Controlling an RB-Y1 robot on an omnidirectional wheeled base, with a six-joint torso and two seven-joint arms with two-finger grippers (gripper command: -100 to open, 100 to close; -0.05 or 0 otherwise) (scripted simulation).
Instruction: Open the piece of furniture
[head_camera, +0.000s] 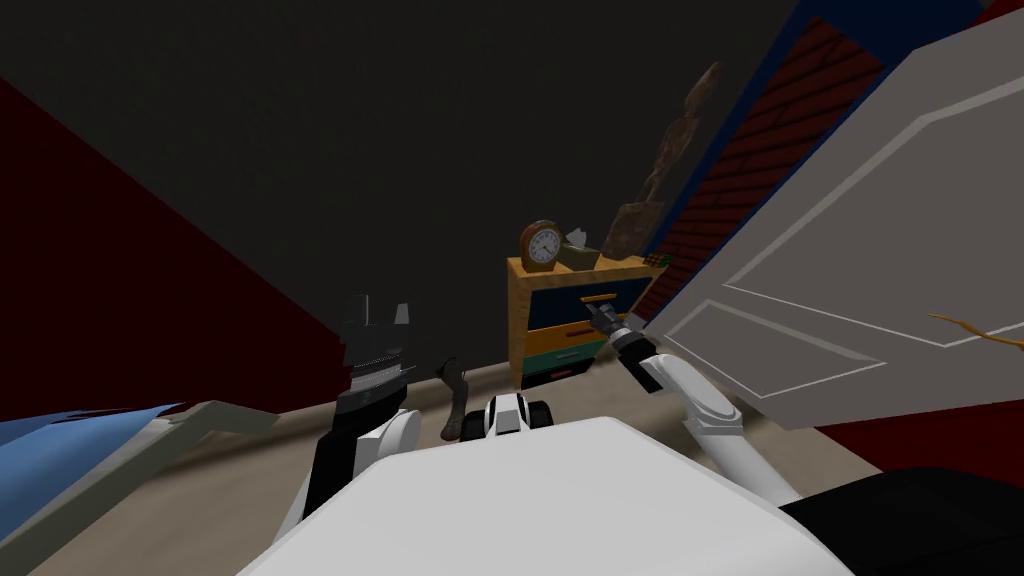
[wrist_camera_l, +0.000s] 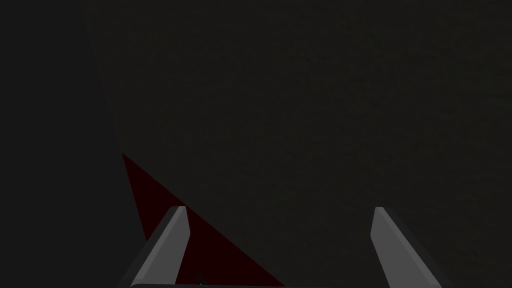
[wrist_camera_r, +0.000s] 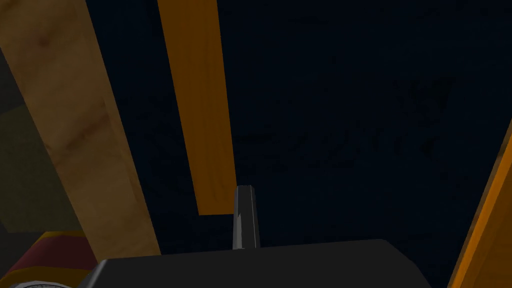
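— where's the dresser (head_camera: 518, 320)?
— ahead, by the white door (head_camera: 880, 250); the right gripper (wrist_camera_r: 245, 192), fingers pressed together, is at its navy drawer (wrist_camera_r: 350, 125) beside the orange handle (wrist_camera_r: 200, 110)
— the left gripper (wrist_camera_l: 279, 210)?
— spread wide

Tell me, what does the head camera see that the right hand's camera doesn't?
Head view adds: the whole wooden dresser with a clock on top, the white door beside it, and the left gripper raised, away from the dresser.
Right wrist view adds: the close detail, the right gripper with fingers together, just beside the end of the orange handle.
Shared: the dark blue top drawer, that handle, and the right gripper at the drawer.
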